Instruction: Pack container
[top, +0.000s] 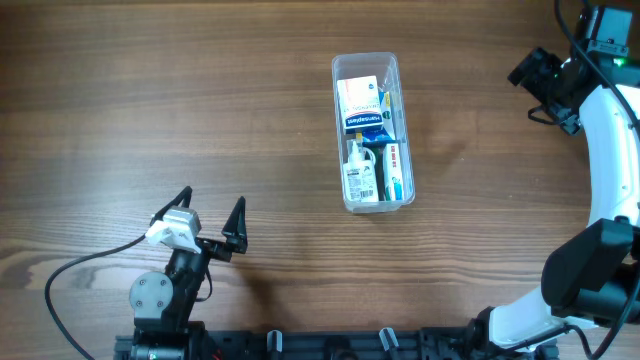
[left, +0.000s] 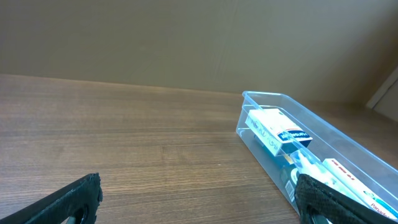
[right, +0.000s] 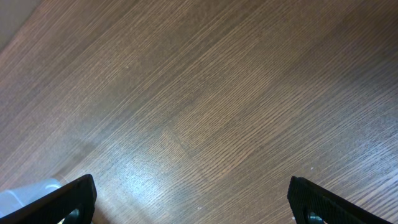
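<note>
The container (top: 340, 85) is a clear, long plastic tub standing on the wooden table right of centre. It holds a white and blue box (top: 360, 103), a small white bottle (top: 358, 172) and a flat toothpaste-like box (top: 394, 165). It also shows in the left wrist view (left: 264, 96) at the right, with the white and blue box (left: 277, 132) inside. My left gripper (top: 211, 213) is open and empty near the front left, well apart from the tub. My right gripper (top: 547, 78) is open and empty at the far right, raised above bare table.
A pale corner of the tub (right: 25, 193) shows at the lower left of the right wrist view. The black base rail (top: 330, 345) runs along the front edge. A beige wall (left: 186, 37) stands behind the table.
</note>
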